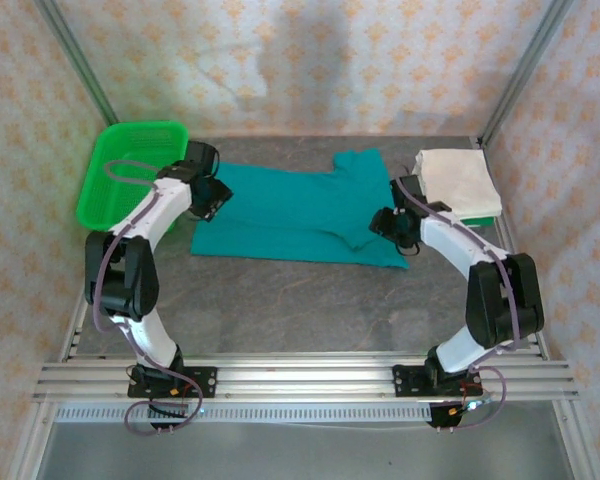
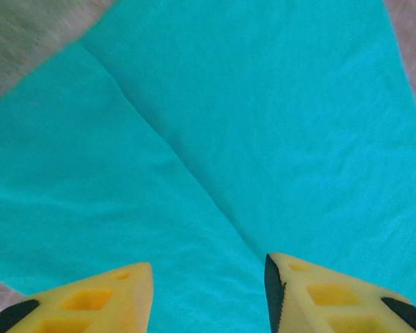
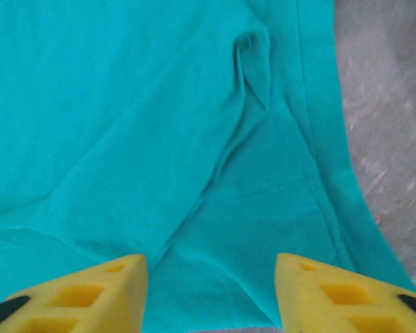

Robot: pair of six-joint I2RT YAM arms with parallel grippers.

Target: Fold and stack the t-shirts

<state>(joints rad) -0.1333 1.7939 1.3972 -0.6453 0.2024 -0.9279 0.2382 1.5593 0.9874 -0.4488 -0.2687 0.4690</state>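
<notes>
Jaws gape on left gripper [image 2: 208,265] and right gripper [image 3: 209,258], above teal t-shirt [image 1: 280,215].

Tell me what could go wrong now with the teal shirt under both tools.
The right tool hangs open over a bunched wrinkle in the teal t-shirt; a pinch there might fold it in.
The left tool is open above a fold line; it may catch only the top layer.
The right arm could brush the white stack.

A shirt [image 1: 290,215] lies spread across the middle of the tabletop [image 1: 310,310], a basket [image 1: 105,185] just left of it, folded shirts [image 1: 458,180] just right.
</notes>
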